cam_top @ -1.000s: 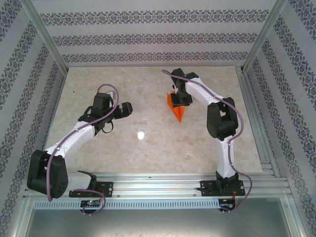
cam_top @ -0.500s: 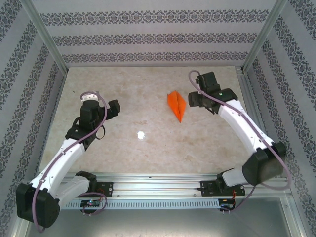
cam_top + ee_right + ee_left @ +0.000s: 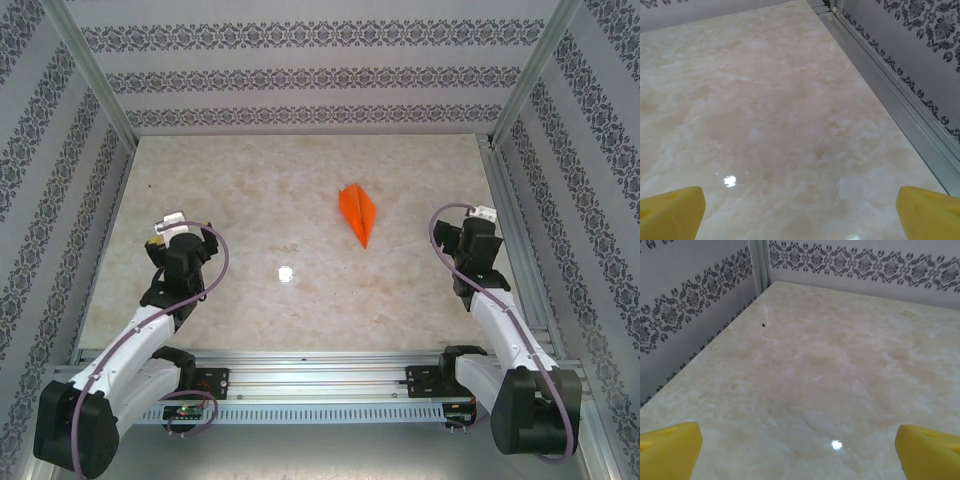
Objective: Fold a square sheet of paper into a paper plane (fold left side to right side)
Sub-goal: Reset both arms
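The square sheet of paper lies folded into a narrow orange paper plane (image 3: 358, 212) on the marble table (image 3: 280, 170), right of centre, its point toward the near edge. Nothing touches it. My left gripper (image 3: 170, 232) hovers over the table's left side, far from the plane. In the left wrist view its yellow fingers (image 3: 670, 450) stand wide apart, so the left gripper (image 3: 800, 452) is open over bare marble. My right gripper (image 3: 478, 228) sits near the right rail, to the plane's right and apart from it. The right gripper (image 3: 800, 212) is open too, with nothing between its fingers (image 3: 927, 212).
Patterned walls enclose the table on three sides. An aluminium rail (image 3: 900, 100) runs along the right edge, and a slotted rail (image 3: 320, 365) carries both arm bases at the near edge. A small dark speck (image 3: 763, 325) lies near the far left corner.
My right gripper moved away from the paper plane, opened wide and drew back toward the near right. The left arm also pulled back toward the near left. The plane stays flat on the table.
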Tool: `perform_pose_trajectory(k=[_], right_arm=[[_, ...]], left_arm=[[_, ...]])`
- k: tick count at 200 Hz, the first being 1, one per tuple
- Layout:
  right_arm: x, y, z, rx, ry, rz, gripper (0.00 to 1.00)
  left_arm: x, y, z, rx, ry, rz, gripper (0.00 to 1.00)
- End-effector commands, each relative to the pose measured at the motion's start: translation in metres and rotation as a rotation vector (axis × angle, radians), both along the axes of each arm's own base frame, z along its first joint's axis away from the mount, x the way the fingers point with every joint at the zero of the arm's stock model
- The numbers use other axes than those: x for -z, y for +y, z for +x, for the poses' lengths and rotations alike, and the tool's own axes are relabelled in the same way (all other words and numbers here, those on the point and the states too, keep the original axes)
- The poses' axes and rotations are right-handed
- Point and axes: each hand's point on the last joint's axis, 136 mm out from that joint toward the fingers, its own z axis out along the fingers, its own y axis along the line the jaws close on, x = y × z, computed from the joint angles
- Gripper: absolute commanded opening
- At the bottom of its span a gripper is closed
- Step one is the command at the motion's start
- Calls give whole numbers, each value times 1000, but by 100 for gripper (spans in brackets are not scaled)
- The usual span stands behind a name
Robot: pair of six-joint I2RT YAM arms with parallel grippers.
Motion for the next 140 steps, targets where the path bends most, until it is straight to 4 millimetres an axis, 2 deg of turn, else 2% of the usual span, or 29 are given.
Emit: perform_pose_trajectory(k=[1,24,33,53,69,89,140], right_arm=[[-29,-8,25,-7,-236,-39,98],[-12,-4,44,-52,-257,-33,98],[-17,0,52,-77,-308,-26,98],[-16,8,68,-131,-326,-17,98],[-5,19,79,-197,-306,-13,98],[5,36,83,-265,-299,-50,98],[8,30,78,-230,-324,-52,98]], left_arm=[[-16,11,10,-4,-65,99,100],[-5,12,17,27,-47,118,100],[-2,10,20,45,-48,121,100],[3,1,27,103,-69,112,100],[9,-5,33,139,-85,111,100],[16,-10,41,168,-92,112,100],[40,-38,74,327,-107,135,100]])
